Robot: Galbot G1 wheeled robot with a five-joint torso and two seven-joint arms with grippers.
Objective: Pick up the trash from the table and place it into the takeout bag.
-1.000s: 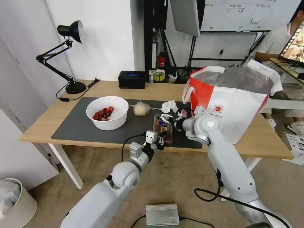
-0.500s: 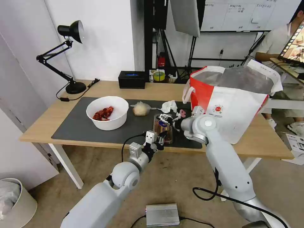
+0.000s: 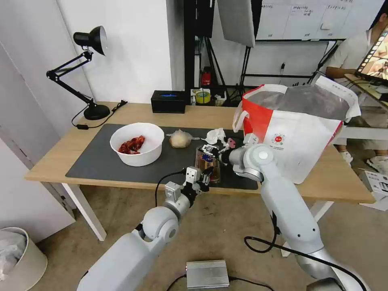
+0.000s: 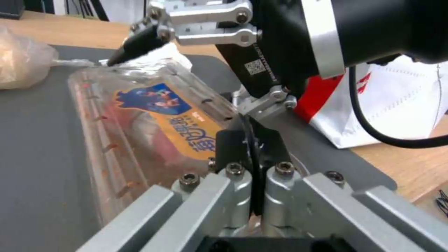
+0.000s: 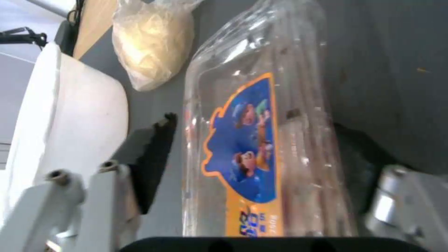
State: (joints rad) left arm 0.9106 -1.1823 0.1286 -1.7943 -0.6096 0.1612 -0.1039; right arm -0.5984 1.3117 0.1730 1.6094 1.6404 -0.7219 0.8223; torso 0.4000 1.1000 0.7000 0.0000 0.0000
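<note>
The clear hinged plastic tray (image 3: 207,163) lay on the dark grey mat (image 3: 97,157) near the table's (image 3: 56,159) front edge, its long axis running roughly from that edge toward the back. The right gripper (image 3: 211,152) straddled it from the takeout-bag side — fingers spread, one dark pad (image 5: 156,154) on the bowl side of the labelled lid, the other across from it, so the span crossed the tray's short width. It was not yet clamped. The left gripper (image 3: 201,180) sat at the tray's near end, its fingers pressed together, apparently pinching the edge. The white-and-red takeout bag (image 3: 297,129) stood open just beside the tray, on the robot's right, so the right arm was the nearer one for the carry. White bowl (image 3: 137,143), bagged beige lump (image 3: 180,138) and crumpled tissue (image 3: 215,135) rested farther back. A black desk lamp (image 3: 87,68) stood on the table's far left corner.
</note>
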